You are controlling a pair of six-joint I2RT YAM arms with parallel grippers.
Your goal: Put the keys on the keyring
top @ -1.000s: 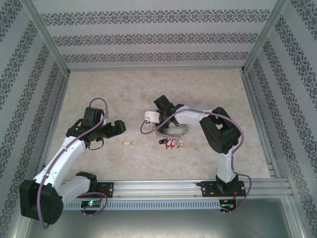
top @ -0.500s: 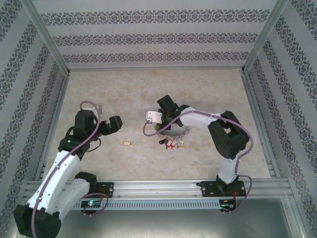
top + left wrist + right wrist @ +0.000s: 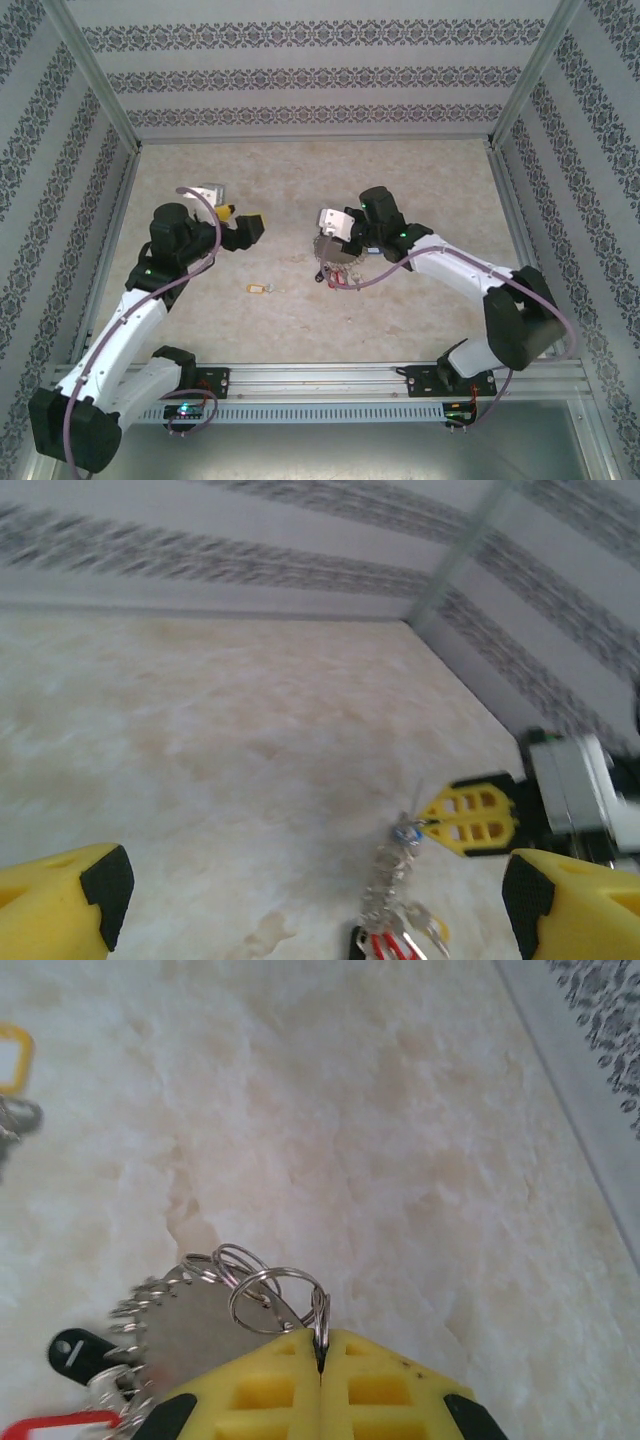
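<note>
1. Right gripper (image 3: 320, 1356): the yellow ribbed fingers are pressed together with no gap, pinching thin wire at the top of the large grey metal keyring (image 3: 190, 1326). Several small wire rings crowd the pinch point, so which strand is clamped cannot be told. The loop's outline is sharp in the right wrist view.

2. Keyring position: raised off the marbled beige table (image 3: 420, 160), hanging below the right fingers near the table's centre. The top view shows it as a grey disc with a beaded rim.

3. The small metal keys already on the ring (image 3: 395, 932) hang at its lower end. Red tags and 1 black tag are visible. The bunch is cut off by the bottom edge of the left wrist view, so no count is possible.

4. 1 loose key with a yellow plastic tag (image 3: 258, 289) lies flat on the table, left of and nearer than the bunch, touching neither gripper. The right wrist view cuts off its tag at the frame edge.

5. Left gripper (image 3: 240, 221): its yellow fingers stand wide apart and hold nothing. It hovers left of the keyring, well apart from it.
</note>
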